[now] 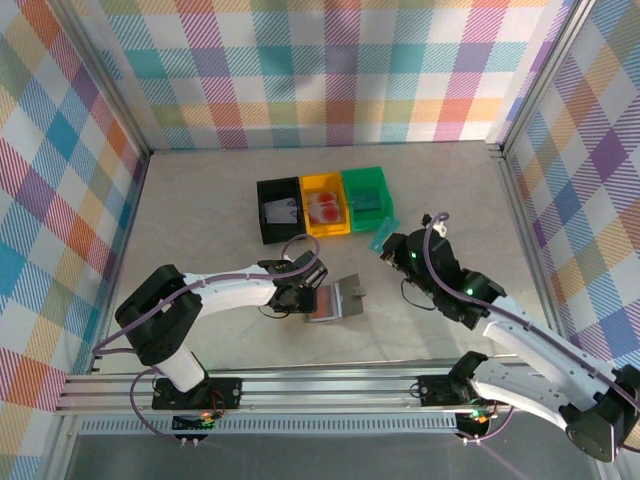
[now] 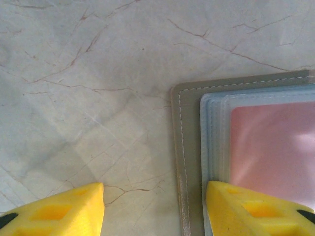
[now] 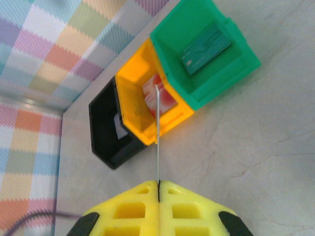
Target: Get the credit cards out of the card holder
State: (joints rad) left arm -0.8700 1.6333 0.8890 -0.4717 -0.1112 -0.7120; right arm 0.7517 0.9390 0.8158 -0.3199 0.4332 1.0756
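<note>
The right pincer [image 3: 158, 186] was clamped shut on a thin teal card [image 1: 381, 239], near the green bin [image 3: 231, 64]. The left pincer [image 2: 153, 192] stood half open and empty, with one finger over an edge of the card holder [image 2: 184, 147]. The holder lay on the tabletop [image 2: 98, 98] with a pink card [image 2: 270, 147] inside it.

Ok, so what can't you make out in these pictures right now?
Right wrist: the held card in the shut right gripper is edge-on, so its face is hidden.
Left wrist: the card holder is cut off by the right and bottom edges; the pink card is blurred, count unclear.
Top view: the grey card in the black bin is too small to read.
</note>
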